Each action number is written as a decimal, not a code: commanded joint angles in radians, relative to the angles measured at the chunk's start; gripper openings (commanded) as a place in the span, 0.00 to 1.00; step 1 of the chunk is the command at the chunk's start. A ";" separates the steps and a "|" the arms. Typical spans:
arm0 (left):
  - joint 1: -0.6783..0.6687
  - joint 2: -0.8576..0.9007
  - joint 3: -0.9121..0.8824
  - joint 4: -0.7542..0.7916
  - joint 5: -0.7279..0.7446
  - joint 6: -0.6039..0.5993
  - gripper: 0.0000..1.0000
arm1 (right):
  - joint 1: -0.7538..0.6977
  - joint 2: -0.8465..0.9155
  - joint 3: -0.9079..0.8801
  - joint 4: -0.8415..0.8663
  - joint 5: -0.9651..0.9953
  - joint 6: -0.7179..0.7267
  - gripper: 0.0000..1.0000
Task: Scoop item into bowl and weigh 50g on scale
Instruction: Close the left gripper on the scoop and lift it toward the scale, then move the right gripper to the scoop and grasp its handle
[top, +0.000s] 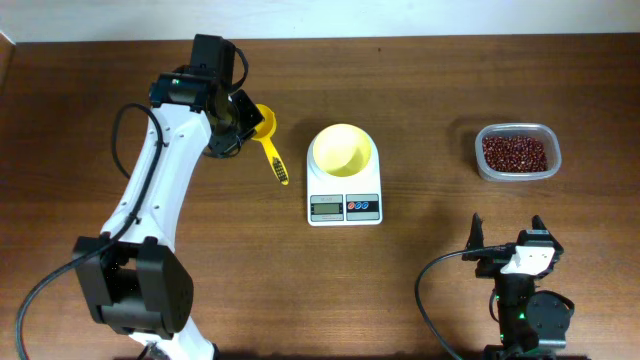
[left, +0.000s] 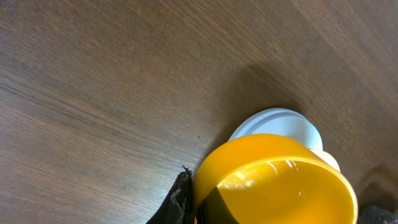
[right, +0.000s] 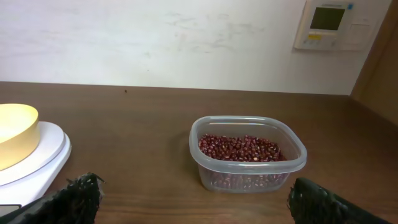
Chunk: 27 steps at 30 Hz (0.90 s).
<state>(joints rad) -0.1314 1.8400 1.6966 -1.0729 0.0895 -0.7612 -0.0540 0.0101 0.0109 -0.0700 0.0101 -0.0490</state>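
The pale-yellow bowl stands empty on the white scale at mid-table. The beans fill a clear plastic container at the right. My left gripper is shut on the cup wall of a yellow measuring scoop, left of the scale; the scoop is empty and its handle points toward the front. My right gripper stands open near the front edge, short of the container, nothing between its fingers.
In the left wrist view a white rounded shape shows behind the scoop; I cannot tell whether it is the bowl or the scale. A wall with a mounted panel lies beyond the table's far edge.
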 joint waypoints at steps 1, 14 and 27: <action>0.006 -0.031 0.023 0.002 -0.008 -0.108 0.00 | 0.008 -0.005 -0.004 0.031 0.000 0.005 0.99; 0.006 -0.031 0.023 0.024 -0.027 -0.215 0.00 | 0.008 0.057 0.214 -0.077 0.002 0.283 0.99; 0.005 -0.031 0.023 0.025 0.208 -0.529 0.00 | 0.008 1.012 0.921 -0.331 -0.612 0.320 0.99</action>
<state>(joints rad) -0.1314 1.8381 1.6985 -1.0496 0.1581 -1.1751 -0.0528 0.8864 0.8455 -0.4480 -0.2680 0.2630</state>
